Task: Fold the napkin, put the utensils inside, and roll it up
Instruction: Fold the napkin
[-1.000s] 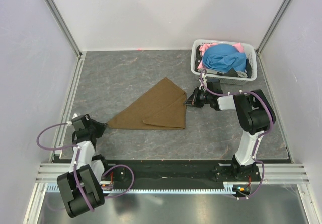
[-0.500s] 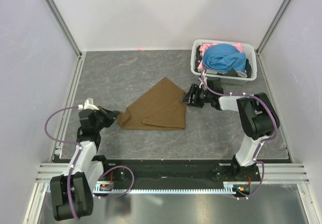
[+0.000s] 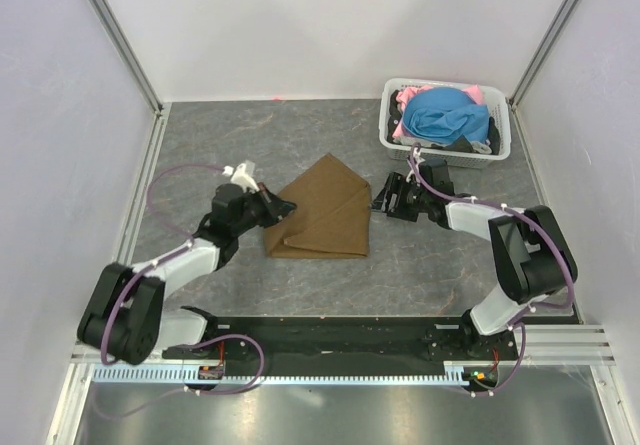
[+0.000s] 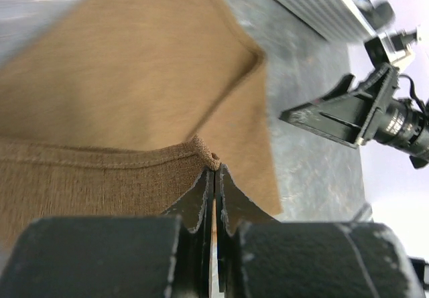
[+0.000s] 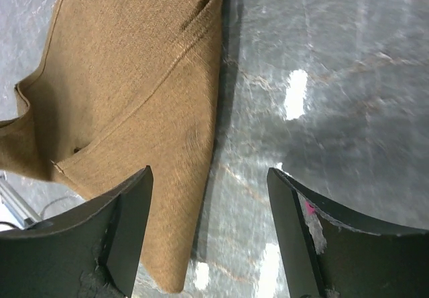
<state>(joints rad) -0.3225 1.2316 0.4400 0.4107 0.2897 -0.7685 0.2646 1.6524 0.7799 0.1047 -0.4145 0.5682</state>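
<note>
**Left side.** My left gripper (image 3: 275, 205) is clamped on a hemmed corner of the napkin (image 3: 325, 210). The wrist view shows the jaws pressed together with the hem pinched at their tips. Over the last 1 second this corner has travelled from the far left of the table (image 3: 250, 145) rightward, and it now hangs over the cloth's left portion. The napkin has gone from a long triangle to a shorter, stacked shape. Judgement: a further fold is under way but not yet laid flat.

**Centre.** The napkin lies mid-table, and its right edge is straight.

**Right side.** My right gripper (image 3: 385, 197) has eased back from the napkin's right edge. Its fingers stand apart with nothing between them, just beside the cloth. Further right, the basket (image 3: 395, 140) holds a blue cloth (image 3: 445, 115).

**Not established.** The fork appears in 0 of the 3 views, so its location is unknown. The left wrist view is blurred across the top. How many layers lie beneath the lifted corner cannot be told.
</note>
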